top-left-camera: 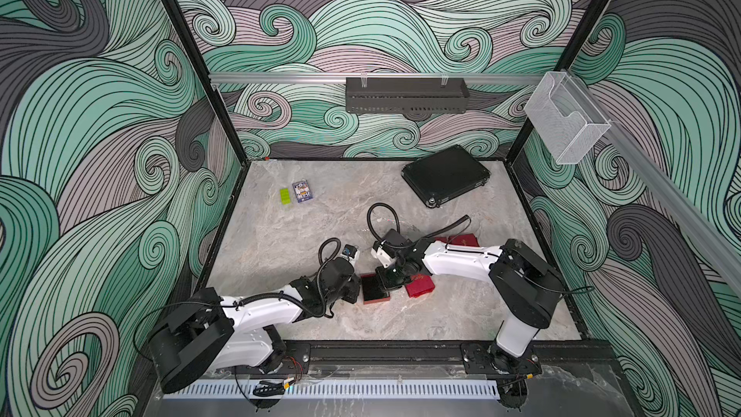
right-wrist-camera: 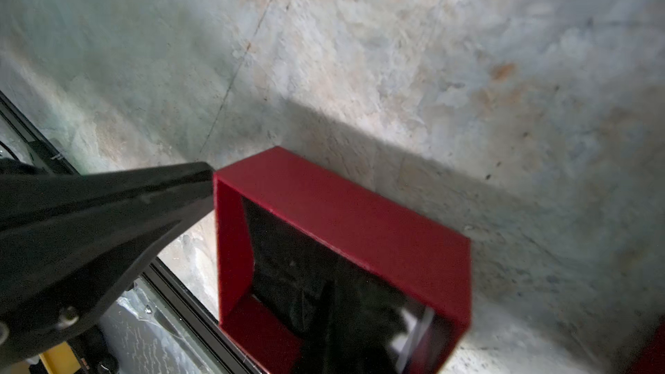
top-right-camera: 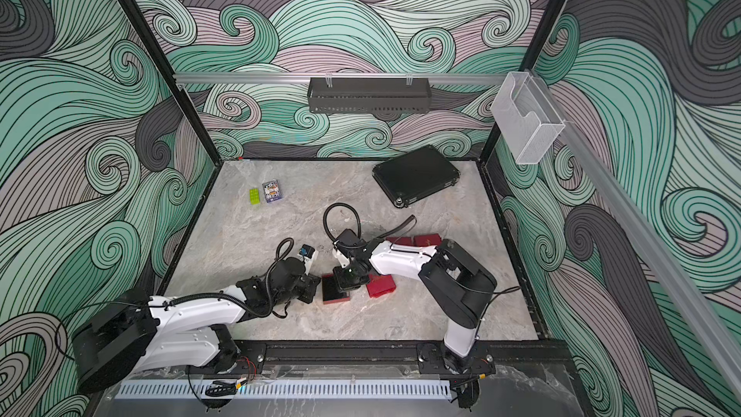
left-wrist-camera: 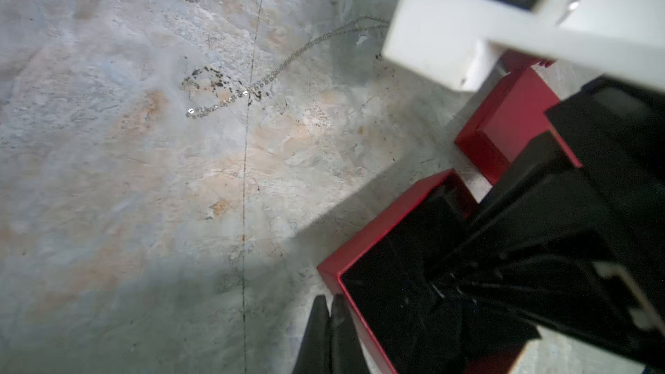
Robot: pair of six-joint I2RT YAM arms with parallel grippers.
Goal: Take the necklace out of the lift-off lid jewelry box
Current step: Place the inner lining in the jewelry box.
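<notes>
Marble-look counter (top-left-camera: 280,242) inside a cell w/ swirl-print walls; both arms reach to centre-front.

- L gripper (left-wrist-camera: 329,332): fingers pressed together, nothing between them. Tip sits against the outer wall of the open box base (top-left-camera: 375,290), near a corner.
- R gripper (left-wrist-camera: 467,264): comes in from above, fingers down inside the box base. Wrist views are blurred and the fingers are dark against the black lining, so cannot tell whether anything is between the fingers; it is nearly shut, just starting to open.
- Base: red walls, black lining, top off. The lid (top-left-camera: 419,286) lies flat on the counter just beside it on the R arm's side, w/ a narrow strip of counter between them.
- Task item: necklace (left-wrist-camera: 252,89), thin silver chain, is out of the box. It lies loose on bare counter beyond the base, toward the back wall. It runs in slack curves, and one end passes behind the R arm's white link (left-wrist-camera: 431,30). Barely visible in the top views.
- More red boxes (top-left-camera: 461,240) sit partly hidden behind the R forearm.
- Rear right: black case (top-left-camera: 446,174).
- Rear left: green brick (top-left-camera: 285,196) and card pack (top-left-camera: 302,191), just beside each other.
- Back wall: black tray (top-left-camera: 405,94) on a rail.
- Right side: clear holder (top-left-camera: 565,118).
</notes>
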